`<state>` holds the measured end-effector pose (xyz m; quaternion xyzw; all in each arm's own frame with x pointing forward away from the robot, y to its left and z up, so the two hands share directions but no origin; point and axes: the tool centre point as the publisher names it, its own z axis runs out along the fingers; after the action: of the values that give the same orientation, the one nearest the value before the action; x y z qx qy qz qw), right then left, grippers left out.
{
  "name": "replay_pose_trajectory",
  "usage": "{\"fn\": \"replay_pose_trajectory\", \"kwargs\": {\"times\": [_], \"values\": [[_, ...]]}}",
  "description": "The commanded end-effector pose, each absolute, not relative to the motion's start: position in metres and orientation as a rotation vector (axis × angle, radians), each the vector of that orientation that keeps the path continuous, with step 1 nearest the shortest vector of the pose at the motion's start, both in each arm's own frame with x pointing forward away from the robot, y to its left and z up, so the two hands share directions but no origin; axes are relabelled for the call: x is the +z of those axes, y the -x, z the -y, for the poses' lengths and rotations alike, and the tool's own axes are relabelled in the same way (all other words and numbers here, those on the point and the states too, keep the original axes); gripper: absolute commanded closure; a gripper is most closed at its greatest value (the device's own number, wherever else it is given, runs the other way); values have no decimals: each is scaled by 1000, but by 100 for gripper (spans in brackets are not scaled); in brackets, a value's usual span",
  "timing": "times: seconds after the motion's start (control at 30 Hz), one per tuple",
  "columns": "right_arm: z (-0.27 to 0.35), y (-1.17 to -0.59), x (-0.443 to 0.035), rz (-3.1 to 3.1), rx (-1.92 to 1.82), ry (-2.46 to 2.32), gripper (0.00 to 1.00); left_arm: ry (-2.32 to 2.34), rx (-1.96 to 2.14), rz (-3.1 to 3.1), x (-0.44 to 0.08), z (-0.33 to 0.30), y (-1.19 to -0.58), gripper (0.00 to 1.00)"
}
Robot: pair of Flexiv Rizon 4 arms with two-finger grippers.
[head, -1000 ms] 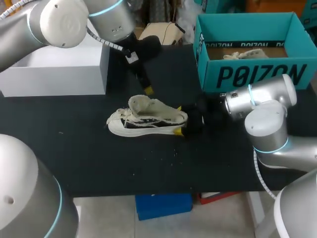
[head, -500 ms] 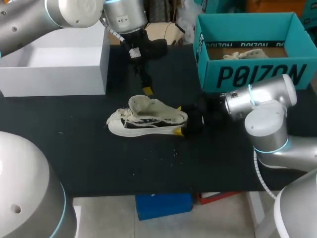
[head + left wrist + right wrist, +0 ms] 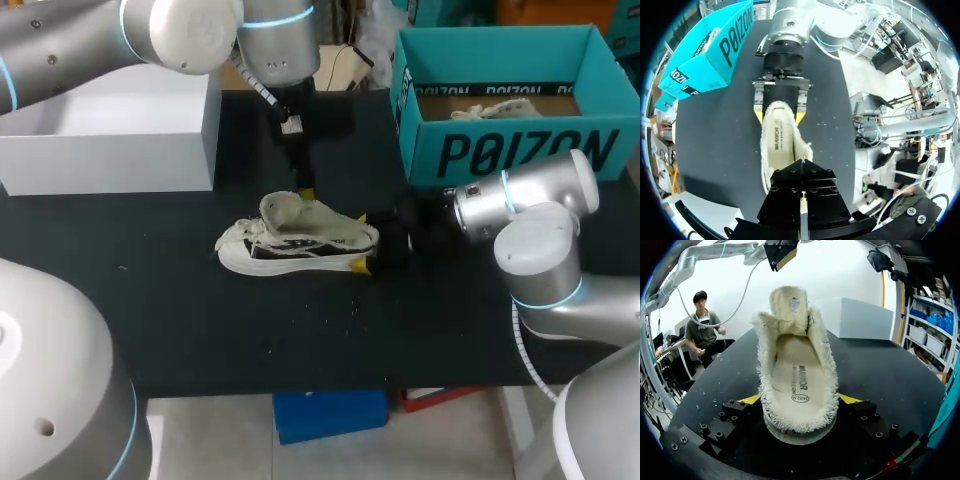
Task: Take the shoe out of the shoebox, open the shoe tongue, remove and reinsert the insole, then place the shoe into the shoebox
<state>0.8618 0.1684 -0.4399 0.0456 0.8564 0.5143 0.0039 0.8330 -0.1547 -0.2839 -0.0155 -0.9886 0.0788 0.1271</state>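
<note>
Shoe (image 3: pixel 298 240) heel clamped in right claw (image 3: pixel 360 241), toe in plain view, middle below left claw (image 3: pixel 306 190), whose opening cannot be told

Robotics lab, silver left arm (image 3: pixel 180 30) and right arm (image 3: pixel 530 205) flanking a black worktable (image 3: pixel 200 330)

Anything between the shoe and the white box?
Nothing: in the head view only bare black table lies between the shoe and the white box.
</note>
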Motion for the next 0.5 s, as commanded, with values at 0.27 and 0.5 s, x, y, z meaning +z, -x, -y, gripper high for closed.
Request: {"fn": "replay_pose_trajectory", "kwargs": {"times": [0.27, 0.5], "values": [[-167, -862, -442, -2684, 1611, -145, 100, 84, 218, 2869, -316, 154, -844, 100], [-167, -862, -442, -2684, 1611, -145, 100, 142, 210, 2857, -327, 155, -848, 100]]}}
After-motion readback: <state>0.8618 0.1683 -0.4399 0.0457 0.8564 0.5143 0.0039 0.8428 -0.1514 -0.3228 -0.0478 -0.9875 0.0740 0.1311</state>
